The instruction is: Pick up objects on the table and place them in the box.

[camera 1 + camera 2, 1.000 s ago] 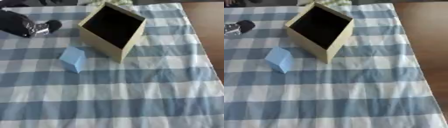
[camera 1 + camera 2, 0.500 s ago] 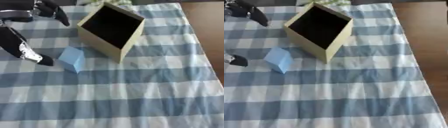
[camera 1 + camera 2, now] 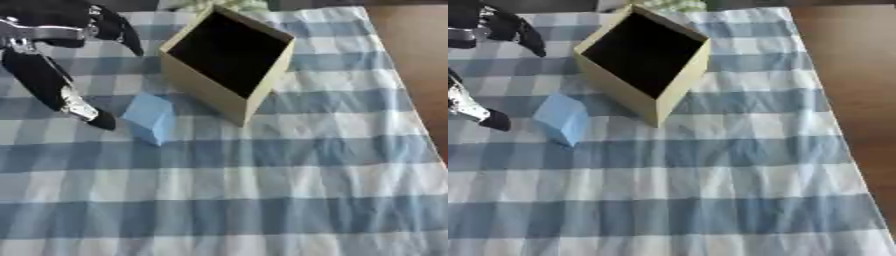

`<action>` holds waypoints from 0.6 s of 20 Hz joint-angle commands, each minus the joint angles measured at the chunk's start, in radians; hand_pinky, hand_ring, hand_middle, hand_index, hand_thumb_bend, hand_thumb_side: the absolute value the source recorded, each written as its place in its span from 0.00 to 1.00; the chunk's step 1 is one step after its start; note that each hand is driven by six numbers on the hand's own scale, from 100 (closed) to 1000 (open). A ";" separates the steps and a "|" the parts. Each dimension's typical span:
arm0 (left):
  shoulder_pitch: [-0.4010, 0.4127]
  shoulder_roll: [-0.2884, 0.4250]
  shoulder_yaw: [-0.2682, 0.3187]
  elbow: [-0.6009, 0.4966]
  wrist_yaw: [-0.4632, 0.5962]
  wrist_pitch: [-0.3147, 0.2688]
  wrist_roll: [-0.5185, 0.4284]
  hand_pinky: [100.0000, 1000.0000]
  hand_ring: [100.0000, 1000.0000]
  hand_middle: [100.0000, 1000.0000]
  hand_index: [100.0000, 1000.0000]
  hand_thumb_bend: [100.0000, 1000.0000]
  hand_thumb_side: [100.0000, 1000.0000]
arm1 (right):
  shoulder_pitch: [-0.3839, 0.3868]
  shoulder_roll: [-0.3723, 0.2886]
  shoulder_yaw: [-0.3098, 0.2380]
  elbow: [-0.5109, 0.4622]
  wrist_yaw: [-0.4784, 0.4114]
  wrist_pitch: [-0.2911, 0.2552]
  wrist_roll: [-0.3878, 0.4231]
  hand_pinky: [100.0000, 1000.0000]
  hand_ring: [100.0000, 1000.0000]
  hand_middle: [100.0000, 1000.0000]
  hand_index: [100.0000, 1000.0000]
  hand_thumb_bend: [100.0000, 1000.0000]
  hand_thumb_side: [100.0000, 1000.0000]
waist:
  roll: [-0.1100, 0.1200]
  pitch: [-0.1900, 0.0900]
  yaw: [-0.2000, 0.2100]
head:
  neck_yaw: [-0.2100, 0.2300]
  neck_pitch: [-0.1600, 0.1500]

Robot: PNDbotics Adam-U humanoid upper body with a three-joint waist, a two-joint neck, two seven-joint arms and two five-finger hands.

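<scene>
A light blue block [image 3: 149,118] lies on the blue-and-white checked cloth [image 3: 262,190], just left of the box's near corner. The tan cardboard box [image 3: 229,60] stands flat, its dark open mouth facing up. My left hand [image 3: 42,75] comes in from the upper left, black with silver joints, and is open with its fingers spread. One long finger [image 3: 80,109] slants down with its tip just left of the block, a small gap between them. Another finger [image 3: 122,34] points towards the box's left wall. Neither touches the block. My right hand shows in neither view.
A green-and-white thing [image 3: 219,4] peeks out behind the box at the far edge. Bare brown wood [image 3: 420,75] runs along the right side past the cloth's edge. The cloth is wrinkled near the middle.
My left hand has come in from the upper left and reached down beside the blue block. The block and box have not moved.
</scene>
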 commanded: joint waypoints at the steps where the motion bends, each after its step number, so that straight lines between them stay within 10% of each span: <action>1: -0.024 -0.004 -0.005 0.038 -0.024 -0.034 -0.018 0.72 0.83 0.82 0.88 0.64 0.62 | -0.007 -0.013 -0.008 -0.006 -0.010 -0.001 0.000 0.71 0.66 0.59 0.81 0.00 0.88 | -0.002 -0.024 -0.002 | 0.004 -0.003; 12: -0.032 -0.053 -0.029 0.163 -0.029 -0.053 -0.060 0.69 0.82 0.81 0.89 0.63 0.65 | -0.007 -0.006 -0.014 -0.008 -0.015 0.006 -0.011 0.70 0.66 0.58 0.81 0.00 0.88 | -0.003 -0.018 -0.008 | 0.010 0.000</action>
